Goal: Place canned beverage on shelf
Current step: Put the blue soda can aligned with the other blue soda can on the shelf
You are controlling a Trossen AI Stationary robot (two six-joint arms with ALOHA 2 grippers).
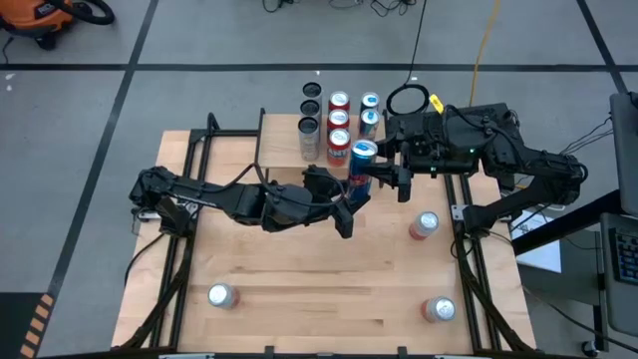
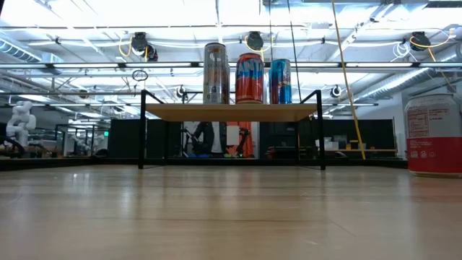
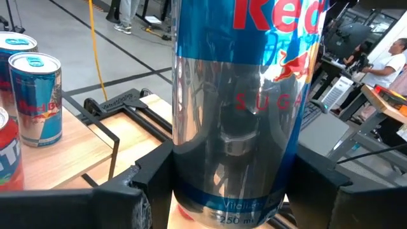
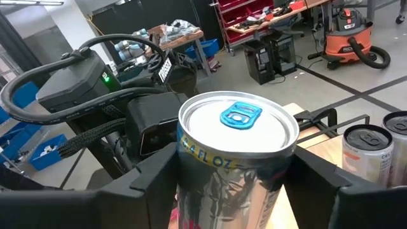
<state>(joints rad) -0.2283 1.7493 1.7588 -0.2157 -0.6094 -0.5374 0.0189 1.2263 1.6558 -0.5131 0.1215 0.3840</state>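
Well, from my station the left arm [image 1: 214, 194] reaches in across the desk [image 1: 299, 269] from its left side, and its jaws are clamped on the lower body of the blue and silver can [image 1: 361, 165]. In the left wrist view the can [image 3: 241, 108] fills the space between the two dark fingers [image 3: 137, 191].

To the right of that, the right arm [image 1: 498, 150] comes in from the far right corner. Its jaws are pressed against the same can just under the rim. In the right wrist view the can's silver lid with the blue tab [image 4: 238, 137] sits squarely between them. So both arms grip the can at once. It is near the middle of the desk's far edge, just beside the shelf [image 2: 231, 112] but not on it.

Several other cans [image 2: 249, 78] already stand on the shelf. Three loose cans stand on the desk: one near left [image 1: 220, 295], two on the right [image 1: 424, 224] [image 1: 439, 309].
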